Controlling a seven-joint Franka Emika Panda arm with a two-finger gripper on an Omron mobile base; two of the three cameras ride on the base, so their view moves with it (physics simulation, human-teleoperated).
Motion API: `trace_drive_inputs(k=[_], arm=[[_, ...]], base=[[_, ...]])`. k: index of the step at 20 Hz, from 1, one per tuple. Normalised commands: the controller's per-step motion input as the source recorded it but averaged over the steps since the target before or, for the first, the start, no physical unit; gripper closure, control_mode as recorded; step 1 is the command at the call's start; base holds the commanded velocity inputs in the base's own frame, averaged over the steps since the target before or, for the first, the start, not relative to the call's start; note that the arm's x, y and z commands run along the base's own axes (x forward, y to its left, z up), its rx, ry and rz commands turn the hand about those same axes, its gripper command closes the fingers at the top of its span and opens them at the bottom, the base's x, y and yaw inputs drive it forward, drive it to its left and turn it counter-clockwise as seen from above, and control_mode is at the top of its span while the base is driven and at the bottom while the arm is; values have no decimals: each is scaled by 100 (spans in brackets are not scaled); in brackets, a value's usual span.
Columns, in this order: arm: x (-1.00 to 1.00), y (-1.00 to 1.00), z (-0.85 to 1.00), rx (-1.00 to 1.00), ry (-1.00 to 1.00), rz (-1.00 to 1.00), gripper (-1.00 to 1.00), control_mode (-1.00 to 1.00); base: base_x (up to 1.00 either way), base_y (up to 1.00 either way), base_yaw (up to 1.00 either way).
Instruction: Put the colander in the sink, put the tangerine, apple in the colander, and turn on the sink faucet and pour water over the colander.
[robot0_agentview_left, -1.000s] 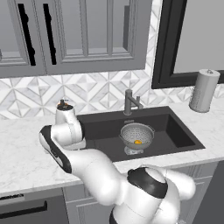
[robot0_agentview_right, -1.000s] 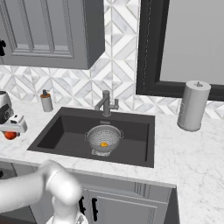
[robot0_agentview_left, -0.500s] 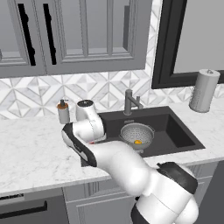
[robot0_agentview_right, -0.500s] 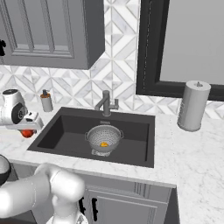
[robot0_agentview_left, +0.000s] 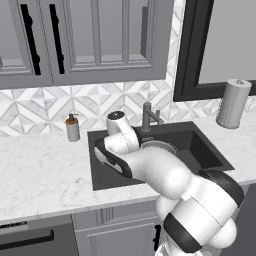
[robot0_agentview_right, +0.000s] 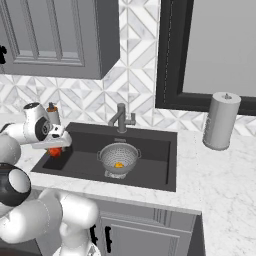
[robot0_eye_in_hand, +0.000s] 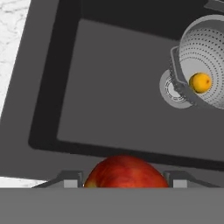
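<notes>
Red apple (robot0_eye_in_hand: 124, 172) sits clamped btwn the gripper's (robot0_agentview_right: 56, 145) 2 fingertips, held over the left end of the dark sink (robot0_agentview_right: 75, 161). Silver colander (robot0_agentview_right: 119, 157) rests in the basin's middle, over the round drain (robot0_eye_in_hand: 171, 89), w/ the tangerine (robot0_eye_in_hand: 201, 82) lying inside it, well apart from the apple. Dark faucet (robot0_agentview_right: 120, 118) stands upright at the back rim behind the colander. Soap dispenser (robot0_agentview_left: 73, 128) stands on the marble counter (robot0_agentview_left: 45, 170) left of the sink; paper towel roll (robot0_agentview_right: 221, 120) to the right.
</notes>
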Motion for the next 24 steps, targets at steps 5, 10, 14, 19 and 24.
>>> trace_drive_inputs(k=[5,10,14,19,24], arm=[[36,-60,-13,-12,-1,-1,100,-100],[36,-54,-22,-6,-1,0,100,-100],[32,-46,-17,-3,-1,0,100,-100],[32,-23,-31,-7,-2,-1,100,-100],[30,-33,-22,-6,0,-1,100,-100]], base=[[0,0,0],[0,0,0],[0,0,0],[0,0,0],[0,0,0]])
